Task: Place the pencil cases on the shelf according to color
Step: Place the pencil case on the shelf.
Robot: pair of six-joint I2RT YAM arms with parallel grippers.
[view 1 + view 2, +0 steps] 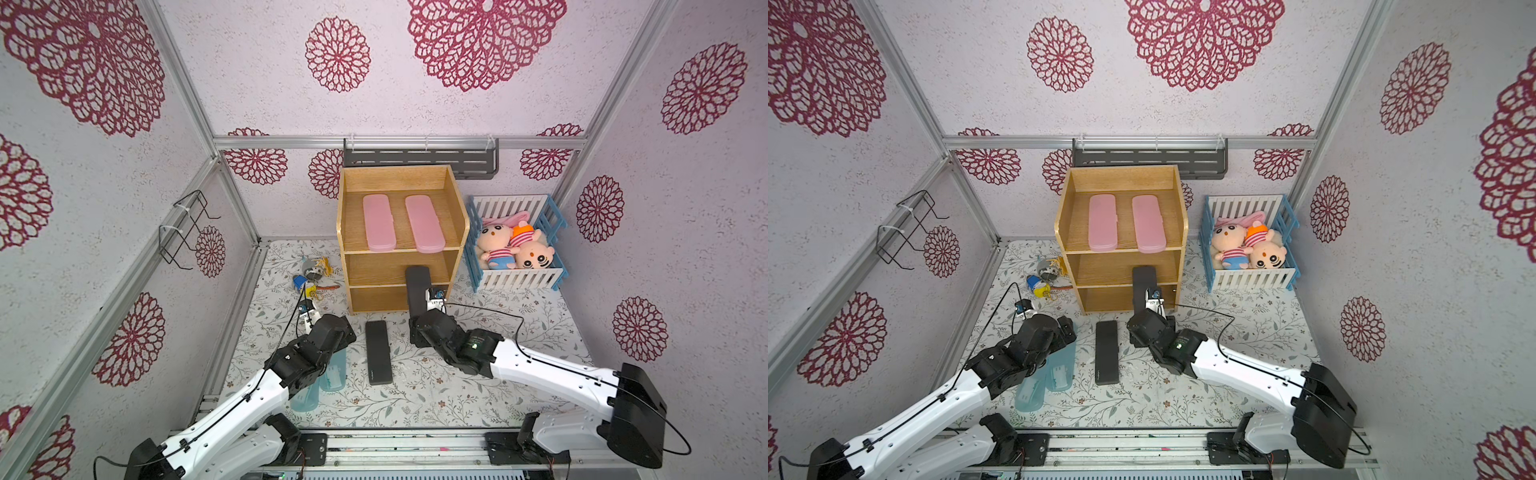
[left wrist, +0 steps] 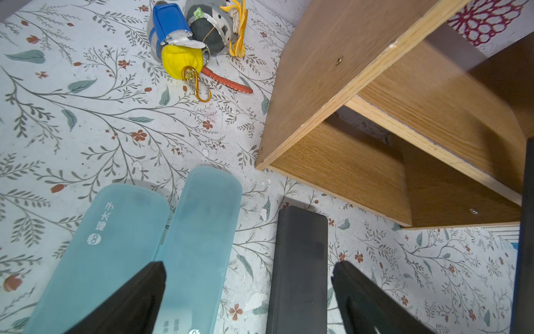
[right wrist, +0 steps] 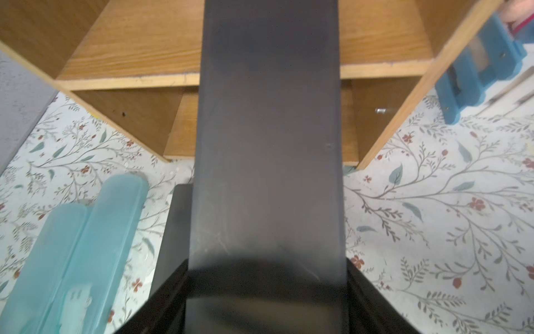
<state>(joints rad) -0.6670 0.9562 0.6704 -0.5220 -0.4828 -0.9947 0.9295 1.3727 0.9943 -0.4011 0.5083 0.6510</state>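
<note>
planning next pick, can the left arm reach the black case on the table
Probably yes: that black case lies uncovered right beside the open left gripper; the right arm is off at the shelf.

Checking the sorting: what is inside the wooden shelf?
Two pink cases lie on top; a black case in the right gripper pokes into the middle tier. Deeper parts are hidden.

pale textured wall panels (image 1: pixel 257 83) printed with crimson lace-like flower medallions (image 1: pixel 338 54) enclose the space, framed by silver aluminium bars (image 1: pixel 291 142). a dark grey slotted metal rack (image 1: pixel 419 160) hangs on the back wall, a black wire holder (image 1: pixel 187 226) on the left one. below lies a white cloth with leafy sprigs (image 1: pixel 478 395).
</note>
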